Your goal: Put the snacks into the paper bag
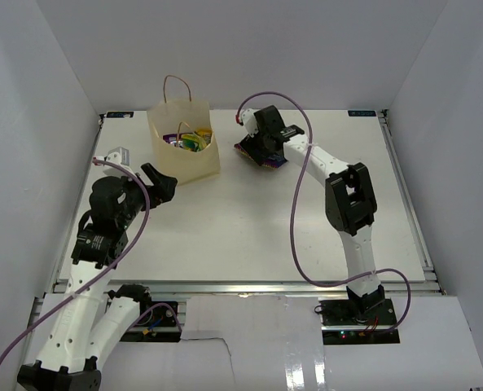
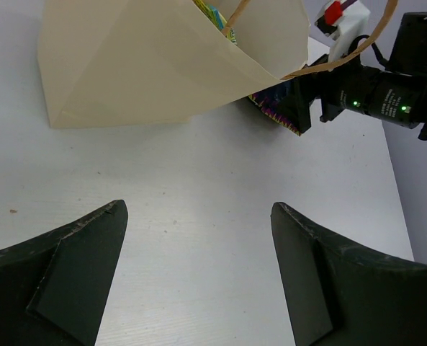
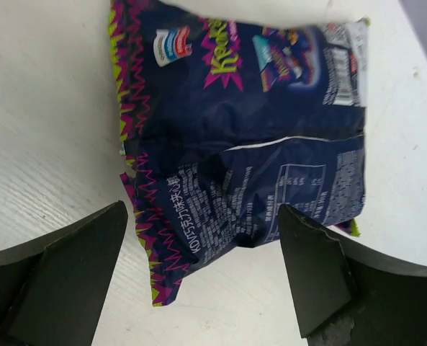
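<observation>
Left gripper point(image 1: 156, 184) sits high over the near-left part of the bench point(image 1: 249, 236). Jaws are wide apart with nothing between them. The left wrist view shows only bare white bench between its 2 dark fingers point(image 2: 76, 274). It points at the paper bag point(image 1: 191, 167), near it but apart.

Paper bag stands upright on the bench, far left of centre, mouth open upward. It has 2 thin brown loop handles point(image 1: 176, 81): the rear 1 stands up, the front 1 droops into the mouth. Snacks point(image 1: 194, 142) are inside, with yellow, green and a bit of purple showing. The separate packets are too small to tell apart. In the left wrist view the cream wall of the paper bag point(image 2: 148, 65) fills the upper frame, its bottom edge on the bench.

Just right of the paper bag, the large dark blue-purple bag point(image 1: 265, 162) lies flat on the bench, outside the paper bag. Its corner point(image 2: 274, 115) peeks out past the paper bag's right side in the left wrist view.

Right arm point(image 1: 351, 195) stretches to the far side, with the right gripper point(image 1: 256, 148) down over that snack bag. In the right wrist view the jaws of the right gripper point(image 3: 202, 209) are apart, 1 finger on each side of the near end of the blue-purple bag point(image 3: 249, 144), not clamped. Cannot tell if the pads touch it. The bag has a pink and lime zigzag border and white print.
</observation>
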You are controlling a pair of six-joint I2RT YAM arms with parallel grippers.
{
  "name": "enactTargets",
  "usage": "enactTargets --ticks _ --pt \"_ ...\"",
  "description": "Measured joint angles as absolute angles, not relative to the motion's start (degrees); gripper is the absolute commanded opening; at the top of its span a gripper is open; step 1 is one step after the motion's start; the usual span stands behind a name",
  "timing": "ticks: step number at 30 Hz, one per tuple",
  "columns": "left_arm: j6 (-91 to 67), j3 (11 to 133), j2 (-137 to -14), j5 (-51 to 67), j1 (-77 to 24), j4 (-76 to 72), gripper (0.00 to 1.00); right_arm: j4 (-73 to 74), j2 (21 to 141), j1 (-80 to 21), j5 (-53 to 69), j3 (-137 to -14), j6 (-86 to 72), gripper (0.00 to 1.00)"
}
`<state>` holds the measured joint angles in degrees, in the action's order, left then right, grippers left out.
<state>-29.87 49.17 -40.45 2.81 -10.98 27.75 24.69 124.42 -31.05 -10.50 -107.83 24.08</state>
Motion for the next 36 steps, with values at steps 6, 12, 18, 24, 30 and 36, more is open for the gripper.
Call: enactTargets --ticks 6,12,18,24,30,36 --pt "-30.65 48.03 -40.27 3.97 -10.98 26.50 0.91 26.15 127.81 -31.57 -12.43 -107.66 24.40 0.95" --pt "-31.40 46.44 -39.53 4.54 -10.98 25.80 0.91 24.18 131.98 -31.64 -16.10 -107.59 26.33 0.65" --pt "-31.53 46.26 -39.27 4.73 -10.98 25.26 0.91 17.98 131.48 -31.68 -17.91 -103.28 28.75 0.14" --pt "-31.53 45.47 -37.85 4.80 -10.98 25.28 0.91 16.91 125.14 -30.20 -10.28 -96.64 27.64 0.08" --pt "-31.48 45.43 -36.93 4.80 -10.98 25.28 0.91 20.60 116.29 -24.71 7.44 -96.84 21.41 0.08" --pt "-31.29 45.43 -36.88 4.80 -10.98 25.30 0.91 20.88 111.90 -19.05 21.89 -104.71 13.34 0.08"
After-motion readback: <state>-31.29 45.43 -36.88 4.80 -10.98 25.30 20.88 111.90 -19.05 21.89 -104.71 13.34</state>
